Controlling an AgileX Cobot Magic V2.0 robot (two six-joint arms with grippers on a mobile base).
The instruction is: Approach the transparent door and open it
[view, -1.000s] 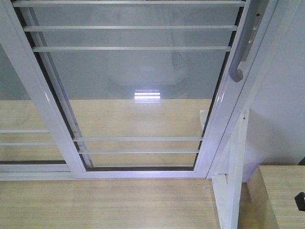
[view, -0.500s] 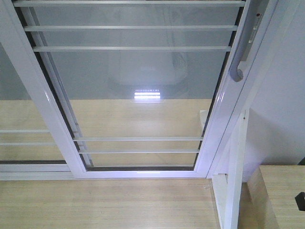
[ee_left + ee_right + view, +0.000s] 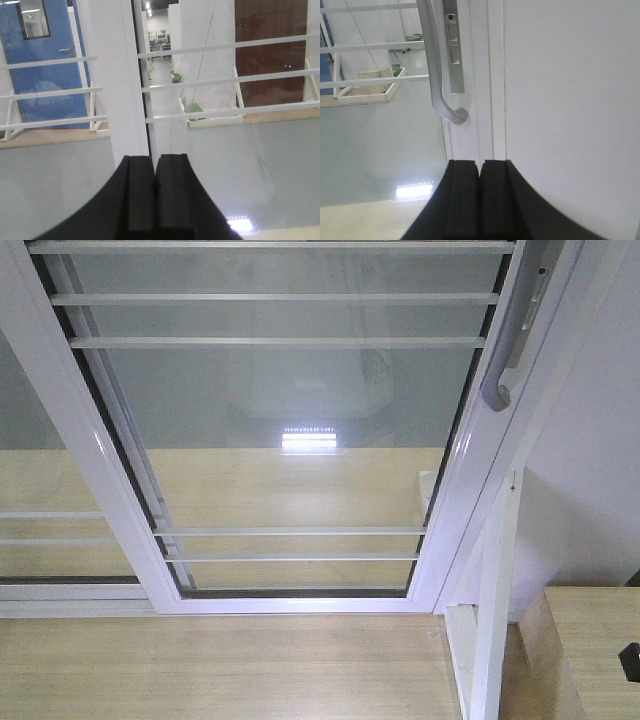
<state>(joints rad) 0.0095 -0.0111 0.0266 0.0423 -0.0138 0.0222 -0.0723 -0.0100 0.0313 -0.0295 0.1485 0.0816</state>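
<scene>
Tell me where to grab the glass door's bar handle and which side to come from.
Grip the bar handle on its straight vertical shaft, above the hooked lower end. It appears to stand off the white frame, leaving room behind for a finger. Come from the front with the right gripper, which faces it; its jaws are shut and need opening first.
</scene>
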